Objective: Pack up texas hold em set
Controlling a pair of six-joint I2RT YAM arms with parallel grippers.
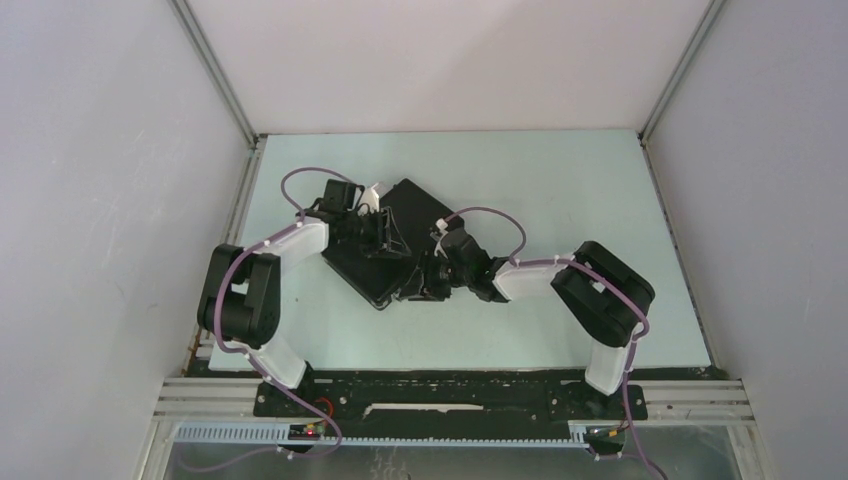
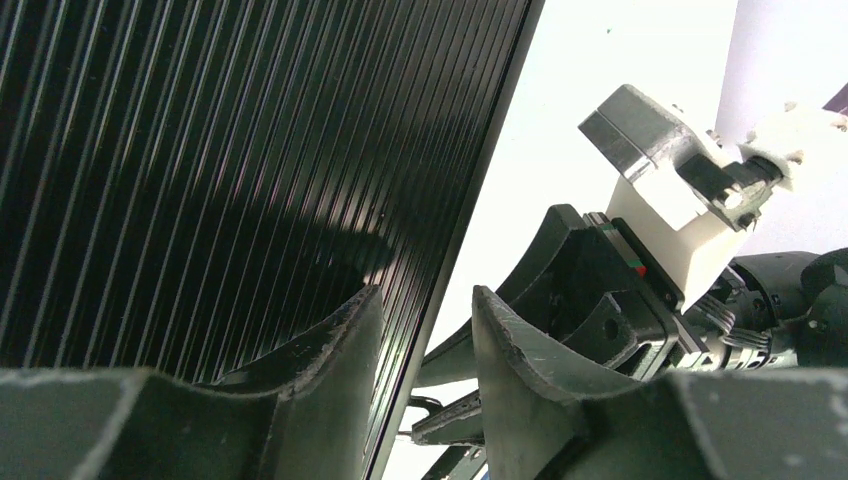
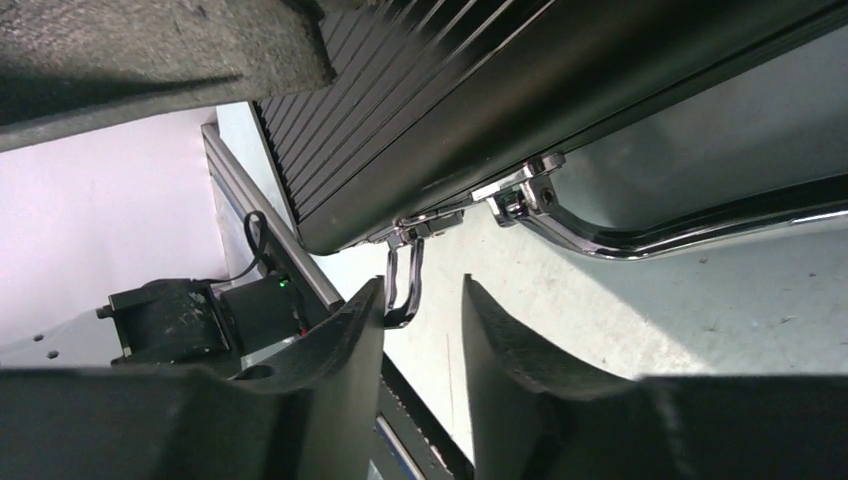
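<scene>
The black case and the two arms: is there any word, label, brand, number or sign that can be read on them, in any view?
None can be read.
The black case, its latch and its handle show no writing.
A small red and green strip on the right arm is too small to read.

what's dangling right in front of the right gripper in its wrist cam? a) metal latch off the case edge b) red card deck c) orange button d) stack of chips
A: the right wrist view shows a silver latch hanging loose from the black case's edge, beside its chrome handle, just ahead of the open right gripper.
</scene>
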